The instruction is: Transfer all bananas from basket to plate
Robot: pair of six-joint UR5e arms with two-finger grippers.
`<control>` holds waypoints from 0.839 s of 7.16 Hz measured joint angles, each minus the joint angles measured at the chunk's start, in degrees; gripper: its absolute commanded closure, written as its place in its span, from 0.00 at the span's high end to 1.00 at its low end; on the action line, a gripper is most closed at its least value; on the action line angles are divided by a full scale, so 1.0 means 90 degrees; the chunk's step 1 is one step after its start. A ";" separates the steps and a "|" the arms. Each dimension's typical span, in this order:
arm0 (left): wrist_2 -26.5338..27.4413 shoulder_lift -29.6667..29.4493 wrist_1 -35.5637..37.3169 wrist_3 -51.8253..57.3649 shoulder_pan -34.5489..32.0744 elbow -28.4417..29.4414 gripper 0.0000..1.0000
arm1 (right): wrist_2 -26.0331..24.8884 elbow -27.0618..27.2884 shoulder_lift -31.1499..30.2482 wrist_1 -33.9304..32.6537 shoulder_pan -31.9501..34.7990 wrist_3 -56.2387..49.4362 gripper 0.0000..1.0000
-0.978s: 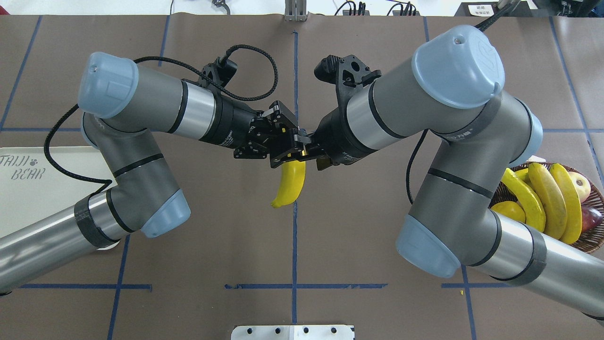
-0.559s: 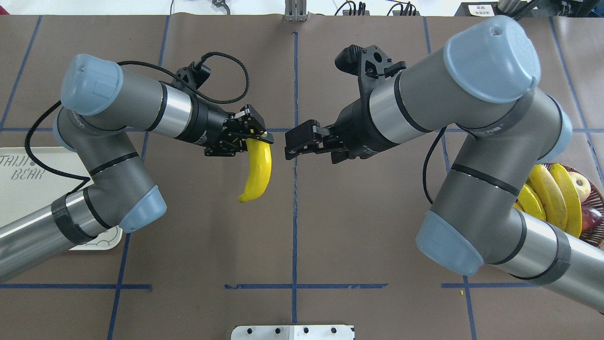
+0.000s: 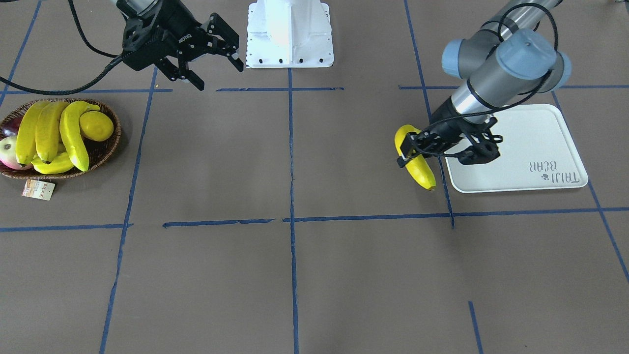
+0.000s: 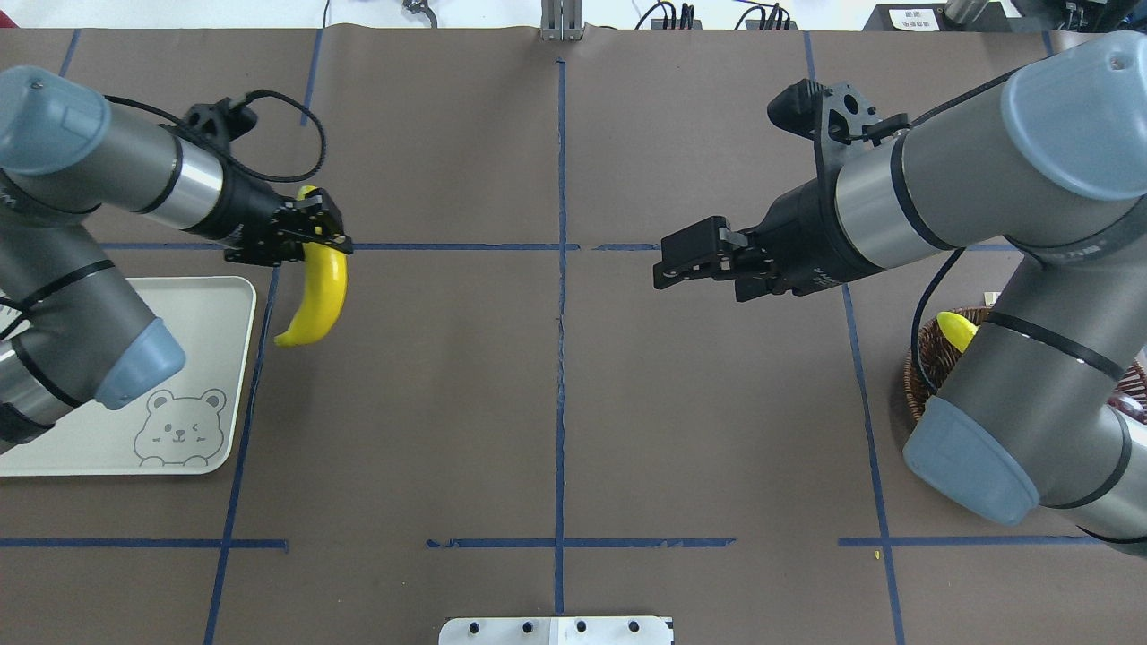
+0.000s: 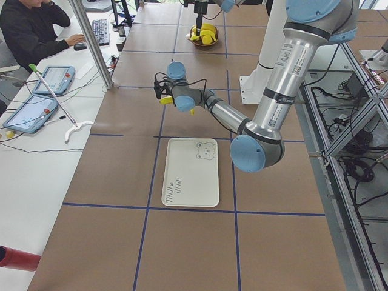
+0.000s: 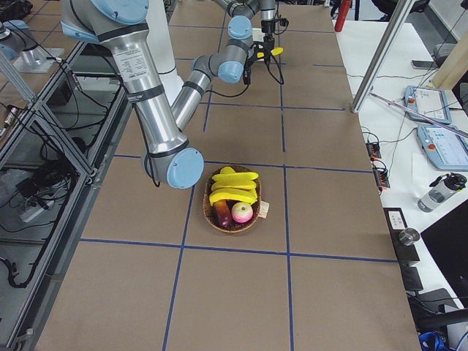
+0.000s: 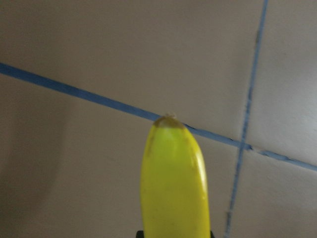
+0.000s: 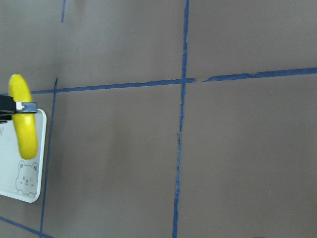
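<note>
Swung left with banana (image 4: 315, 300) pinched in left gripper (image 4: 319, 240), short of plate (image 4: 211, 358); right gripper (image 3: 220, 73) spread, empty. Released now, would miss onto tabletop (image 4: 448, 430).

Yellow banana (image 4: 318, 296), brown table (image 4: 430, 403).
Blue tape lines (image 4: 560, 358) cross the table; off-white plate (image 4: 206, 358), grey bear drawing (image 4: 184, 428); dark-brown wicker basket (image 3: 114, 142).
</note>
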 measured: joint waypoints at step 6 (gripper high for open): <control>0.0244 0.2630 0.0216 0.2362 -0.0976 0.0141 0.00 | -0.0060 0.0017 -0.0627 -0.0002 0.0362 0.0002 0.99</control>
